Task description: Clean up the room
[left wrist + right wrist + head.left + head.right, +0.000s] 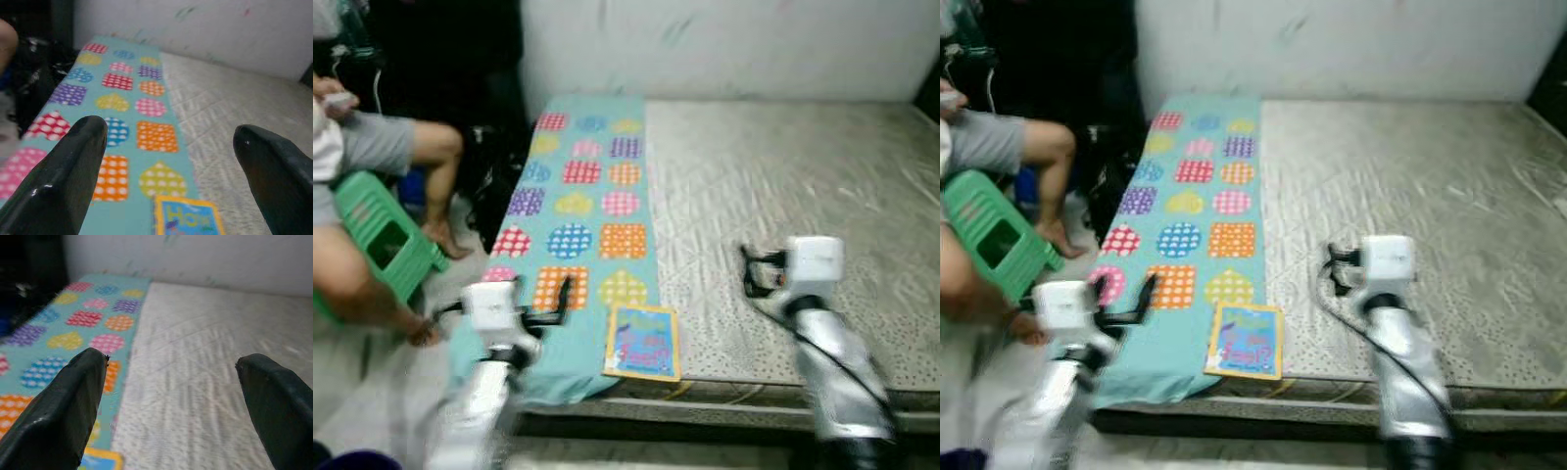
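Observation:
A blue and yellow picture book (643,342) lies flat near the front edge of the bed, half on the teal sheet (578,211) patterned with dotted hearts and shapes. My left gripper (558,299) is raised over the sheet's front left corner, open, just left of the book (188,216). My right gripper (751,269) hovers over the bare grey mattress (793,186) to the right of the book, open too. Neither holds anything.
A person sits at the left on a green plastic stool (374,235), legs stretched toward the bed. Dark bags or clothing (494,166) are piled between the person and the bed. A white wall (724,44) backs the mattress.

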